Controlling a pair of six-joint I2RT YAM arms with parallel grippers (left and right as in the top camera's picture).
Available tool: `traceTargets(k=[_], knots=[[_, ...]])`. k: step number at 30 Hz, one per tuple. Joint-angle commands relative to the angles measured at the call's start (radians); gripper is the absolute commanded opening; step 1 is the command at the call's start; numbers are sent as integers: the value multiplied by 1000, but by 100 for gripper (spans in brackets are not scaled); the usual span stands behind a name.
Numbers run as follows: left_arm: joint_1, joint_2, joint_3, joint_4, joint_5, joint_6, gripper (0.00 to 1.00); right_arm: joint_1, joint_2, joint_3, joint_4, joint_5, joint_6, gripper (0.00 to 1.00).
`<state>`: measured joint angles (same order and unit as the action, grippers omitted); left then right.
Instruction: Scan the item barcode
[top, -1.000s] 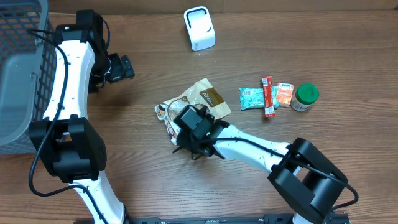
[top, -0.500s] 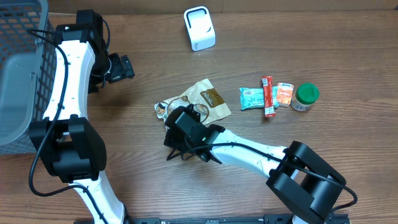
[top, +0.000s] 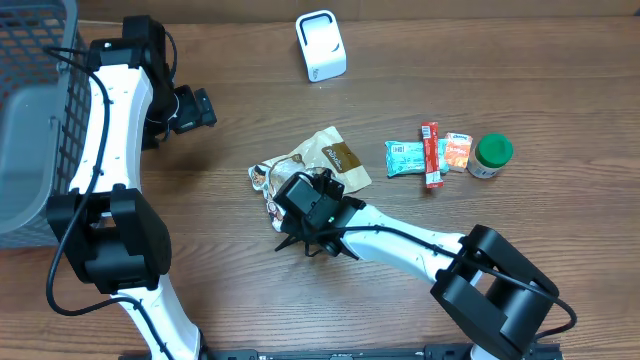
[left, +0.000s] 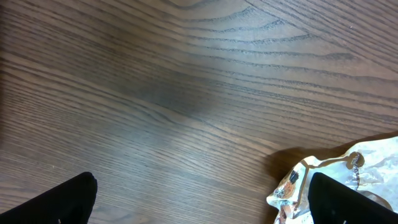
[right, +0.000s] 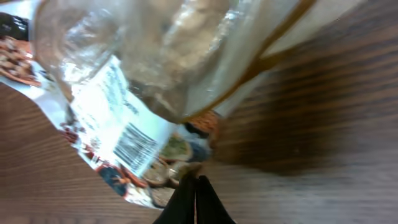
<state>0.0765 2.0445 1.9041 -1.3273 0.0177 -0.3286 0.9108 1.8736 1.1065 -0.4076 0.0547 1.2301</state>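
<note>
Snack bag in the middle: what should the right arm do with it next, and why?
Probably grip the snack bag and carry it toward the white scanner: the right gripper looks shut just beside its edge, its barcode shows, and the scanner stands well apart.

You have a brown wooden table (top: 520, 90) under everything, its grain plain to see, with a dull satin finish rather than a shine. The crinkled clear-and-brown plastic snack bag (top: 325, 160) is glossy film, creased and catching light; its white barcode label (right: 127, 140) looks flat and matt. The white box-shaped scanner (top: 321, 46) is smooth hard plastic. The grey mesh basket (top: 30, 120) is a matt lattice; wire or plastic, you cannot tell. The small teal, red and orange sachets (top: 431, 155) are shiny wrap. The green-lidded jar (top: 491, 155) has a smooth cap. The arms' white shells (top: 108, 110) are glossy.
</note>
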Motion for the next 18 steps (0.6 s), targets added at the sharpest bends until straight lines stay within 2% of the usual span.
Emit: traceTargets(k=[1,6,10,11,14,15,18], knots=[[2,2,-5,0,-6,22,100,15,31,-2,46,37,31,4],[2,2,-5,0,-6,22,100,23,68,-2,149,2,4,4],[2,2,-5,0,-6,22,100,22,63,1,227,-119,-136,4],[2,2,-5,0,-6,22,100,19,50,2,271,-212,-236,9],[2,2,-5,0,-6,22,100,2,-13,2,255,-260,-349,17],[2,2,-5,0,-6,22,99,-6,-39,3,239,-262,-380,22],[2,2,-5,0,-6,22,100,-45,-133,13,153,-262,-529,51]])
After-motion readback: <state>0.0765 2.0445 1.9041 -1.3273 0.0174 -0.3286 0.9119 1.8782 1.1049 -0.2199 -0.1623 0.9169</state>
